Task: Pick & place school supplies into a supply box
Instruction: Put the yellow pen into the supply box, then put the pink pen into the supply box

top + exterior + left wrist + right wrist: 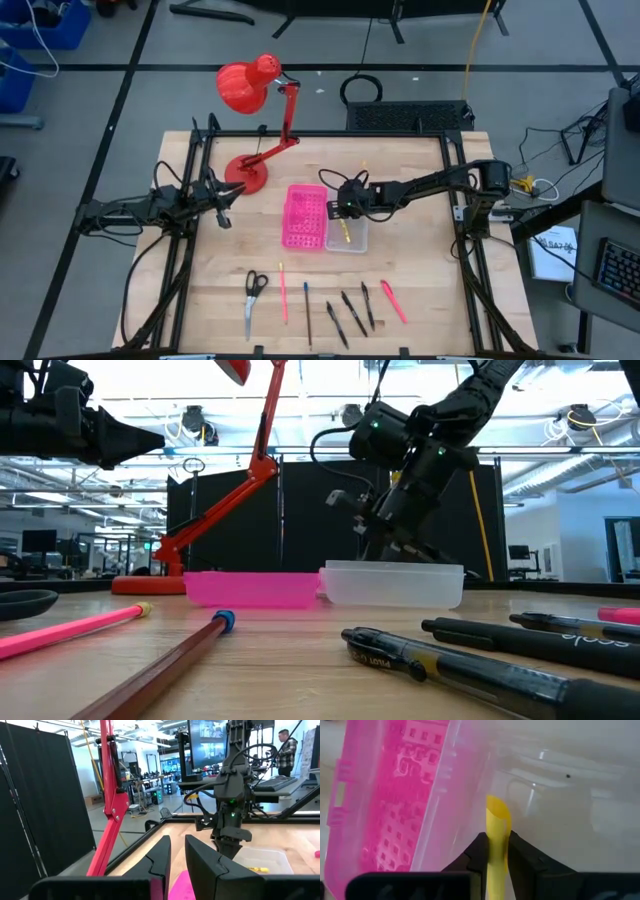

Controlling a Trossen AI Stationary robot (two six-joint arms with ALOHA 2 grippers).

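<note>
The supply box lies open mid-table: its pink gridded half [305, 216] joins the clear tray [347, 232]. My right gripper [345, 207] hangs over the tray's far part, shut on a thin curled yellow strip [496, 827]. Along the near edge lie the scissors [253, 295], a pink pencil [283, 292], a dark pencil [307, 312], three black pens [353, 310] and a pink pen [393, 300]. My left gripper [222, 205] waits in the air near the lamp's base, touching nothing. Its fingers [200, 860] stand a narrow gap apart. My right gripper pinches the yellow strip between its two fingers [477, 854]. It comes slanting down from the table's far right. The strip runs along the fingers and sticks out past their tips. Its free end [257, 869] reaches down inside the clear tray.
A red desk lamp stands on its round base [247, 175] at the far left, its arm [235, 500] and shade [245, 85] rising beyond the table. A dark frame [300, 133] borders the table. Bare wood lies between the box and the row of supplies.
</note>
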